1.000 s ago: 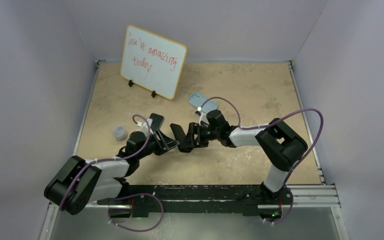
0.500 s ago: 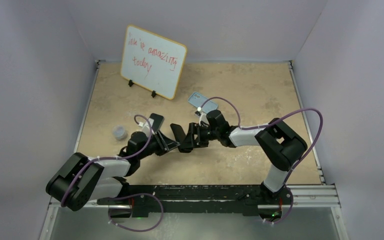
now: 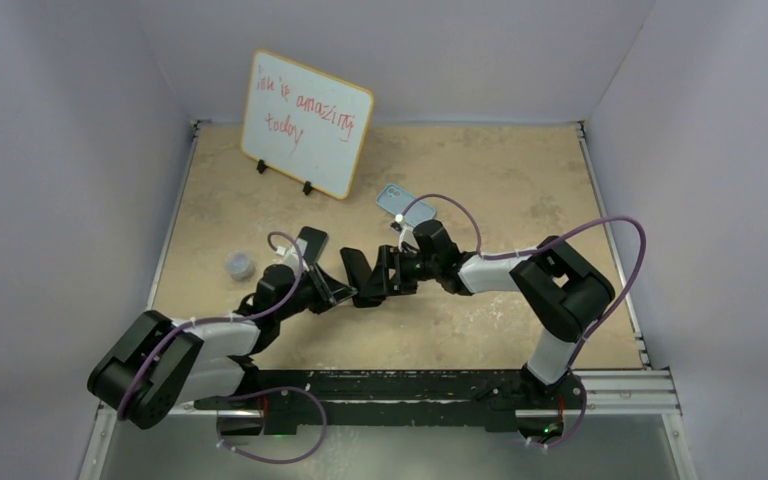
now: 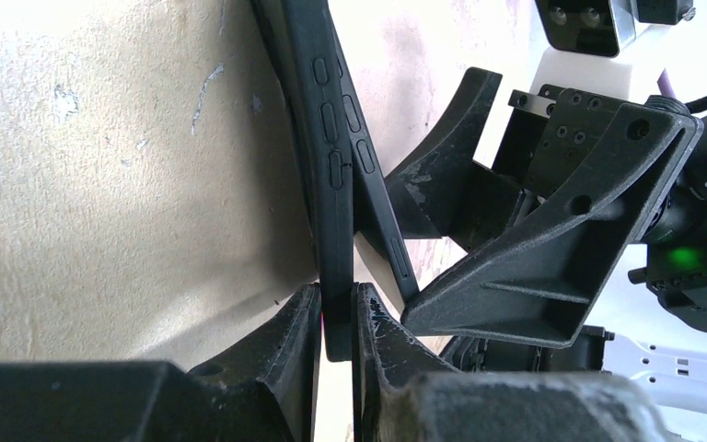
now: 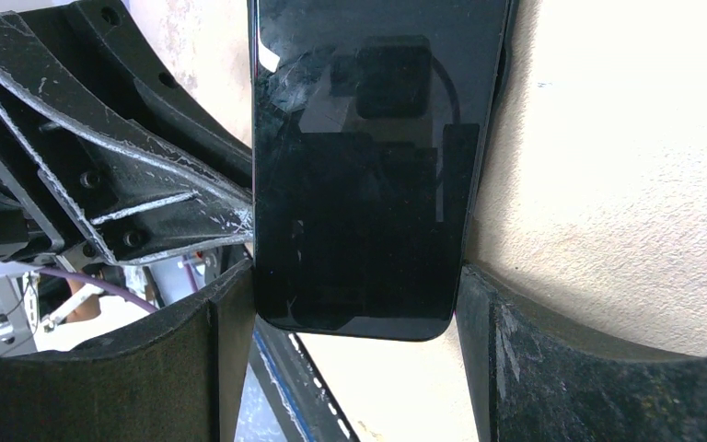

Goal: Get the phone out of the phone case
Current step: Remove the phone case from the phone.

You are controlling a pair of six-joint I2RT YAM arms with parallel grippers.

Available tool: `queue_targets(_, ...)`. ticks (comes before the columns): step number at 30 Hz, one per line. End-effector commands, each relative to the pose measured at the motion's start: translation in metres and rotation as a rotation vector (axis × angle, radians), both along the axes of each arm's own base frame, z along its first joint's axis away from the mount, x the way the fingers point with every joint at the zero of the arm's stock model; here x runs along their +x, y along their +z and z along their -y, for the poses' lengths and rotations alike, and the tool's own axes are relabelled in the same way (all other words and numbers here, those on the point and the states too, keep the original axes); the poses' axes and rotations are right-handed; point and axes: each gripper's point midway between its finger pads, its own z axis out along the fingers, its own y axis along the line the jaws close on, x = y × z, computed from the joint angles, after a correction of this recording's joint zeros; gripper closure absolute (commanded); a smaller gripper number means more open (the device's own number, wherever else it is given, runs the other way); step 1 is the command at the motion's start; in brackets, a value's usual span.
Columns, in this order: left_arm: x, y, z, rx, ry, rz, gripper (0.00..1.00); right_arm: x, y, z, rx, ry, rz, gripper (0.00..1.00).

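Note:
A black phone case [image 4: 324,138] with side buttons stands on edge, and my left gripper [image 4: 336,318] is shut on its lower end. The black phone [image 4: 375,198] leans out of the case to the right, its lower end parted from it. In the right wrist view the phone's dark screen [image 5: 359,184] sits between my right gripper's [image 5: 357,318] two fingers, which are shut on its side edges. In the top view both grippers meet at the table's middle, the left gripper [image 3: 328,287] beside the right gripper [image 3: 360,283], and the case's far end [image 3: 312,242] sticks out beyond them.
A whiteboard [image 3: 305,122] with red writing stands at the back left. A light blue phone-shaped object [image 3: 405,205] lies just behind the right wrist. A small grey cap [image 3: 239,265] lies left of the left gripper. Walls enclose the table on three sides.

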Motion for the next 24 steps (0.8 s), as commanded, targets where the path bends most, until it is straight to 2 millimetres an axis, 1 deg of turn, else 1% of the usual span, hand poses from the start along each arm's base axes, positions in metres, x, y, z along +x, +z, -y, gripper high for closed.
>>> queue_targets(1,0.000,-0.028,-0.021,0.121,0.071,-0.029,0.98,0.000,0.016,-0.001,0.053,0.020,0.013,1.00)
queue_targets(3,0.000,-0.030,-0.025,0.133,0.088,-0.030,1.00,-0.001,0.017,0.002,0.048,0.028,0.022,1.00)
queue_targets(15,0.000,-0.041,-0.037,0.184,0.134,-0.043,1.00,-0.001,0.042,0.007,0.101,0.055,0.061,1.00)
queue_targets(20,0.003,-0.043,-0.043,0.204,0.151,-0.037,1.00,-0.002,0.047,0.012,0.094,0.070,0.079,1.00)
queue_targets(24,0.011,-0.039,-0.046,0.222,0.168,-0.024,1.00,-0.003,0.047,0.018,0.066,0.084,0.101,1.00)
